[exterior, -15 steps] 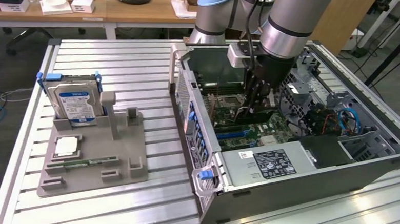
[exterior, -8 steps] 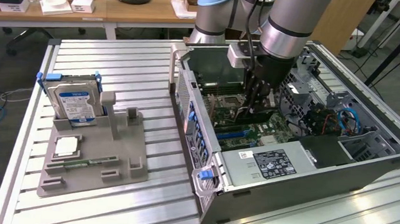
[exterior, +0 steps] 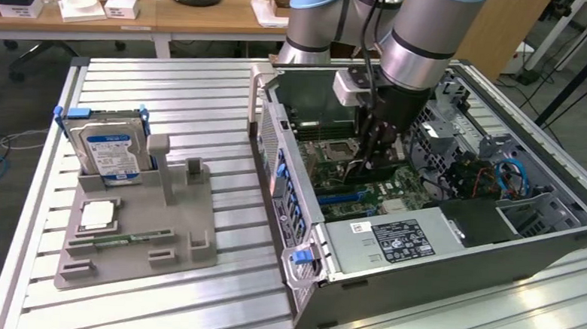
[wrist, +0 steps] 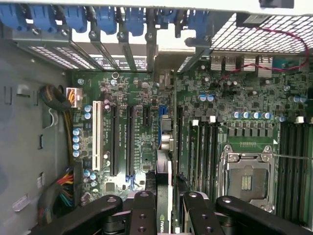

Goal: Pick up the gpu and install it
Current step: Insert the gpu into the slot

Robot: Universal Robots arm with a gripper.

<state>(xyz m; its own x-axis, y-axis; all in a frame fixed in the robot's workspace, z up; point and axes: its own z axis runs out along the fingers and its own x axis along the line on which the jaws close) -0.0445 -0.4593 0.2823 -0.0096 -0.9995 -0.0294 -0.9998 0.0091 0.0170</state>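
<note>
pincer (wrist: pixel 168 203) grips the gpu (wrist: pixel 166 142) edge-on, low inside the open computer case (exterior: pixel 530 245) on the desk (exterior: pixel 177 90), over the green motherboard (wrist: pixel 137 98).

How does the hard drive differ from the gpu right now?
The hard drive stands in the grey holder on the table, untouched; the gpu hangs inside the computer case, clamped by the gripper over the motherboard. The hard drive is boxy with a blue label; the gpu is a thin card. Both stand on edge.
</note>
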